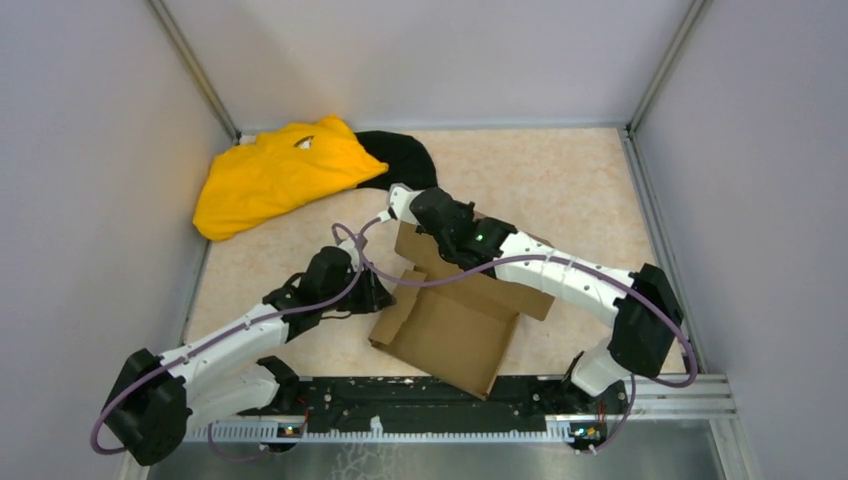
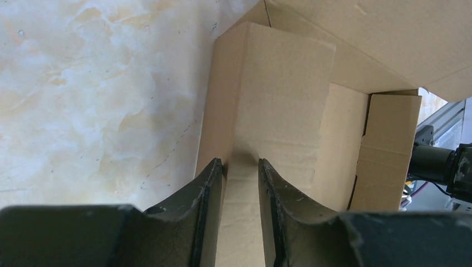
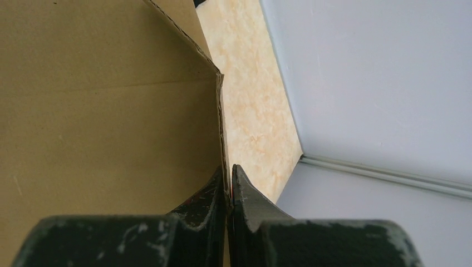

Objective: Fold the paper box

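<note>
The paper box is brown cardboard, partly folded, lying mid-table with flaps raised on its left and far sides. My left gripper is at its left side. In the left wrist view its jaws stand a little apart against a folded upright wall of the box. My right gripper is at the box's far left corner. In the right wrist view it is pinched shut on the thin edge of a raised cardboard panel.
A yellow cloth and a black cloth lie at the back left. Grey walls enclose the table on three sides. A black and metal rail runs along the near edge under the box's front corner.
</note>
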`<state>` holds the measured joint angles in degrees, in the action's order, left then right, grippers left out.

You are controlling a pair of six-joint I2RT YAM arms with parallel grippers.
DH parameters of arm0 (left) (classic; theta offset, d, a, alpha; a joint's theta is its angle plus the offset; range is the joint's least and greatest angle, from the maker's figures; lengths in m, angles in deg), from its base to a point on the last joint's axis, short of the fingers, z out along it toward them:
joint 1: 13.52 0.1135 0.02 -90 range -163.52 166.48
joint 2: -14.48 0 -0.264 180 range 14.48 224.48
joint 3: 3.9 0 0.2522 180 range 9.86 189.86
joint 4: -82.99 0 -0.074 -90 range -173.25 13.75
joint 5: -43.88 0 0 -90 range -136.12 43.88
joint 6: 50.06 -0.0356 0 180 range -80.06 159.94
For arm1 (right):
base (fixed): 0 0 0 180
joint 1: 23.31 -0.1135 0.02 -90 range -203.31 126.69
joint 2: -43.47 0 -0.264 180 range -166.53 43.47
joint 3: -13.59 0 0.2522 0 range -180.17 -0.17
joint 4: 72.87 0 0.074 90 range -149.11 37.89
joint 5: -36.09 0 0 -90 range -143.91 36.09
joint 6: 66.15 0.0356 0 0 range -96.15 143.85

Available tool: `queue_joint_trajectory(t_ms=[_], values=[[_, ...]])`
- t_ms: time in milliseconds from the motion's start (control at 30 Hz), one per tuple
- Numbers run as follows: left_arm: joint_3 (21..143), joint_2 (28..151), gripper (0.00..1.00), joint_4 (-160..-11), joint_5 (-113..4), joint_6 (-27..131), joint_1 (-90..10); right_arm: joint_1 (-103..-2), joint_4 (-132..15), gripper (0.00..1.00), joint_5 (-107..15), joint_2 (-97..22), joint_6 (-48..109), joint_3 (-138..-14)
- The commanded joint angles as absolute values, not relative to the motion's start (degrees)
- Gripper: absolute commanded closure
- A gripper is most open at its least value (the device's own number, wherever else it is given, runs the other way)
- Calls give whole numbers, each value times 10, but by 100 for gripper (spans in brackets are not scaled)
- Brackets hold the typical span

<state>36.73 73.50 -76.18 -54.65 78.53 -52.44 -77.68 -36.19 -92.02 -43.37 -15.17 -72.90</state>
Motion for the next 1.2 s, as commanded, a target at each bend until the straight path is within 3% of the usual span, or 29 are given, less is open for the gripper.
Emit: queue_joint_trajectory(t_ms=[0, 1167], values=[[348, 706, 64, -738, -538, 797, -530, -794, -402, 94, -964, -399, -149, -720], [334, 691, 61, -772, -483, 798, -564, -956, -394, 96, -1116, -399, -89, -637]])
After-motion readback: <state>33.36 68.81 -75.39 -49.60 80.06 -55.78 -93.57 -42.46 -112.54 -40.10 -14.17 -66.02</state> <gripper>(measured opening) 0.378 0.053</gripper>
